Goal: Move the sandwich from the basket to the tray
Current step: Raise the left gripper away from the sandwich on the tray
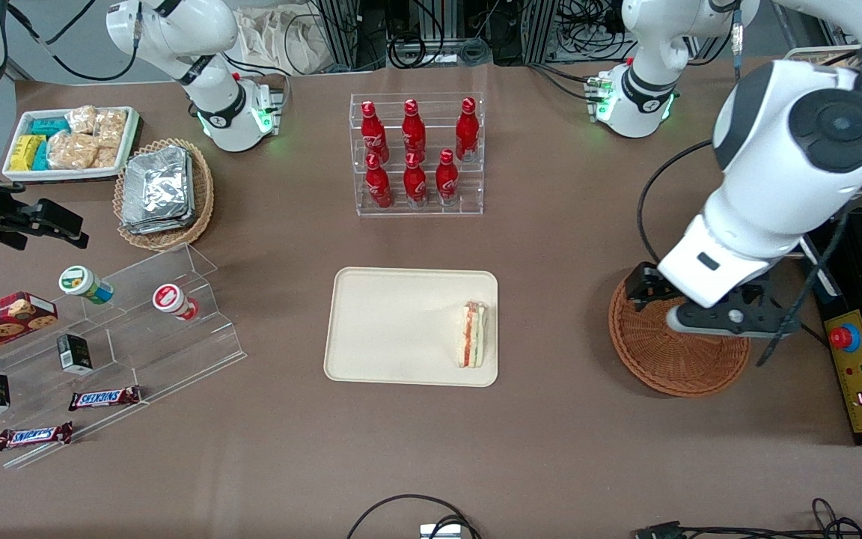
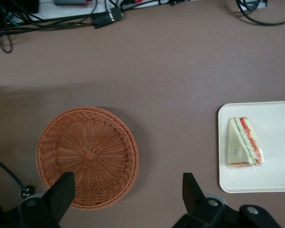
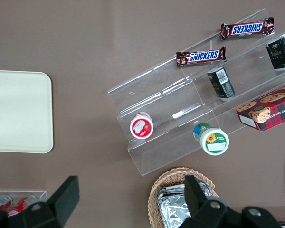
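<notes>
the sandwich (image 1: 473,334) lies on the tray (image 1: 393,329) at the edge nearest the working arm. well apart sits the basket (image 1: 670,359), nothing in it, and the gripper (image 2: 126,190) hovers above it, fingers (image 2: 61,192) spread wide, gripping nothing.

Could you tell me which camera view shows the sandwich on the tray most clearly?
The left wrist view: the sandwich shows its bread face and filling edge on the tray, with the open gripper above the basket. The front view shows it smaller, edge-on. The right wrist view shows only a bare end of the tray.
</notes>
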`<act>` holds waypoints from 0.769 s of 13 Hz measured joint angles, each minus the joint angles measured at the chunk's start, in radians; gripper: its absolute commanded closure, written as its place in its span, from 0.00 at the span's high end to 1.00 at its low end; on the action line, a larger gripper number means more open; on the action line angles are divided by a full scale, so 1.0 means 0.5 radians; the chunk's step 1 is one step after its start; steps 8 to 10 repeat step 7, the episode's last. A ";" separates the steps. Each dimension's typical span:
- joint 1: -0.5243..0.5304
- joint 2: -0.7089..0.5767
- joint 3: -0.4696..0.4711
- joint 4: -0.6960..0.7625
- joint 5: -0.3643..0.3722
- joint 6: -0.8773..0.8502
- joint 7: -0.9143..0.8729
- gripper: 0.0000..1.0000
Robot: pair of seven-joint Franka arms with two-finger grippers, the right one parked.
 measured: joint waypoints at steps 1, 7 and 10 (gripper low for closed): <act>0.027 -0.031 0.000 -0.002 -0.003 -0.049 0.013 1.00; 0.116 -0.162 0.055 -0.018 -0.107 -0.318 0.169 1.00; 0.116 -0.162 0.055 -0.018 -0.107 -0.318 0.169 1.00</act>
